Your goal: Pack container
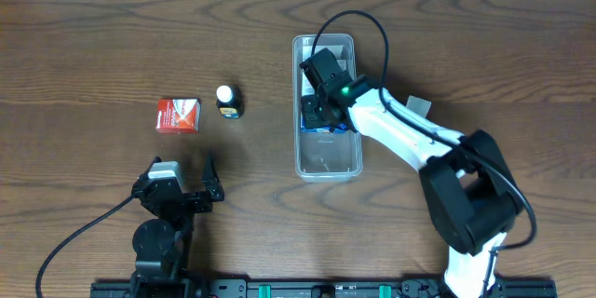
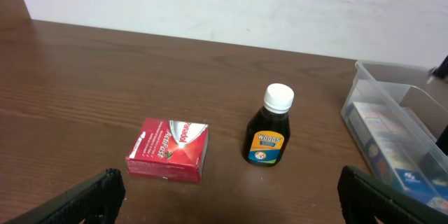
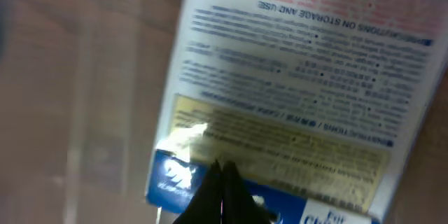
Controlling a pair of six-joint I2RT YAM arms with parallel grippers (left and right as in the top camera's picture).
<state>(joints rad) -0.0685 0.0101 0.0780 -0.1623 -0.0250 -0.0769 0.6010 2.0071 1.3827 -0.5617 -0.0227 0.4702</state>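
Note:
The container (image 1: 328, 156) is a long clear plastic tub standing right of the table's middle; it also shows at the right edge of the left wrist view (image 2: 392, 87). A blue and white box (image 3: 294, 91) lies inside it. My right gripper (image 1: 322, 102) is down inside the tub, and its fingertips (image 3: 222, 182) are pressed together, shut and empty, just over that box. My left gripper (image 1: 186, 191) is open and empty near the front left (image 2: 238, 203). A red box (image 1: 177, 115) (image 2: 169, 150) and a small dark bottle with a white cap (image 1: 228, 102) (image 2: 269, 134) stand ahead of it.
A small pale object (image 1: 419, 107) lies on the table just right of the tub, partly behind my right arm. The table is dark brown wood (image 1: 93, 47). A pale wall stands beyond its far edge (image 2: 210, 7).

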